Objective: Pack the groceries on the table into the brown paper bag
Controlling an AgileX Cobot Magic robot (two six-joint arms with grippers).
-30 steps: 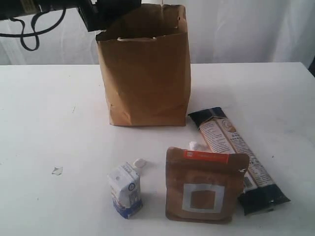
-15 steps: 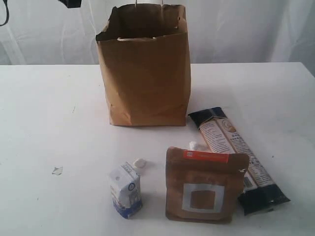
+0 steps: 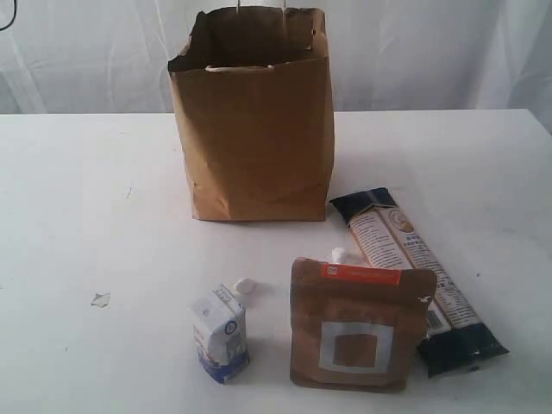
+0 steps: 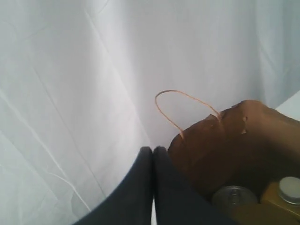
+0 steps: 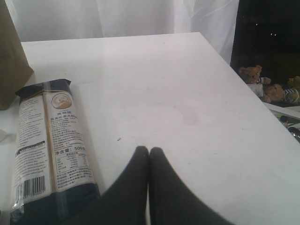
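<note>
White curtain [image 3: 414, 52] behind white table [image 3: 86, 216]; left tool [image 4: 153, 150] and right tool [image 5: 149, 151] pinched closed, empty

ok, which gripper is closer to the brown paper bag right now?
Left. The left gripper, shut, hangs by the open top of the brown paper bag. The right gripper, shut, is low over the table, the bag beyond the long dark packet.

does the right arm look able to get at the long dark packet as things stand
Probably yes. The packet lies flat on the table close beside the right pincer, with nothing on top of it. The pouch crowds one side, and the pincer is shut, so it must open first.
</note>
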